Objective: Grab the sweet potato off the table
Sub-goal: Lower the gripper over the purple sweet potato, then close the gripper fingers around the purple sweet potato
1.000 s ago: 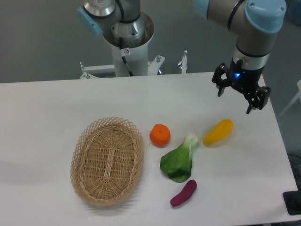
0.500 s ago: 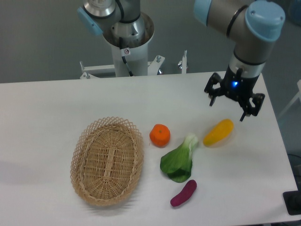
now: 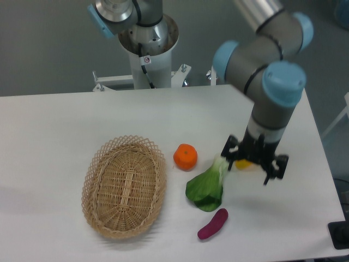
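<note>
Behind everything is a plain dark gray wall (image 3: 49, 43) with no windows. At 12 o'clock a white round post (image 3: 150, 60) stands on a metal frame (image 3: 109, 81). At 3 o'clock a white thing (image 3: 342, 112) pokes in from the edge. At 5 o'clock sits a small black box (image 3: 340, 234). The light is soft and even.

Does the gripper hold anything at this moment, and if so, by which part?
Nothing is held. The gripper is open in the air, and the sweet potato lies untouched on the table.
</note>
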{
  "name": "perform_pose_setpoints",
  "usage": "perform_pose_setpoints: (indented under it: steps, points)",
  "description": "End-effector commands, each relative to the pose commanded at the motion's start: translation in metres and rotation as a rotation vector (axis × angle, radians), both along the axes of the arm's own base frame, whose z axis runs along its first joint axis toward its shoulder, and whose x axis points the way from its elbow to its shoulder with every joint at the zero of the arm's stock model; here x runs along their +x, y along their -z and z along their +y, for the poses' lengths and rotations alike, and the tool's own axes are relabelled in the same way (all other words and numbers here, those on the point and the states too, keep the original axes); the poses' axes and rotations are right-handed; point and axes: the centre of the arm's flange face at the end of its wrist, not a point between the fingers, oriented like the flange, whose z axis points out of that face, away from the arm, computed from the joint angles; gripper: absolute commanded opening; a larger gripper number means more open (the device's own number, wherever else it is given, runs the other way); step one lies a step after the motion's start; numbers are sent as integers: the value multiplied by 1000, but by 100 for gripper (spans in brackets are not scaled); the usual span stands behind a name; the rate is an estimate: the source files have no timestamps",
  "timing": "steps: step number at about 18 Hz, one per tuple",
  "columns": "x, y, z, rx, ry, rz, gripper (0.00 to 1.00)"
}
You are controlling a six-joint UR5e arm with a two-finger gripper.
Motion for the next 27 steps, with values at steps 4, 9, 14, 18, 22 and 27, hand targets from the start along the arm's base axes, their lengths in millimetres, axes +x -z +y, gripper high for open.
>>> perform_pose_setpoints:
  steps: [4,9,14,18,22,27]
  points:
    - [7,23,15,14,27,36,100]
    - [17,56,43,21,61,77,100]
    - [27,82,52,-16,47,76,100]
    - [32,94,55,-44,50,75,100]
    - [31,99,55,-61,44,96,100]
    - [32,98,58,-50,37,107,48]
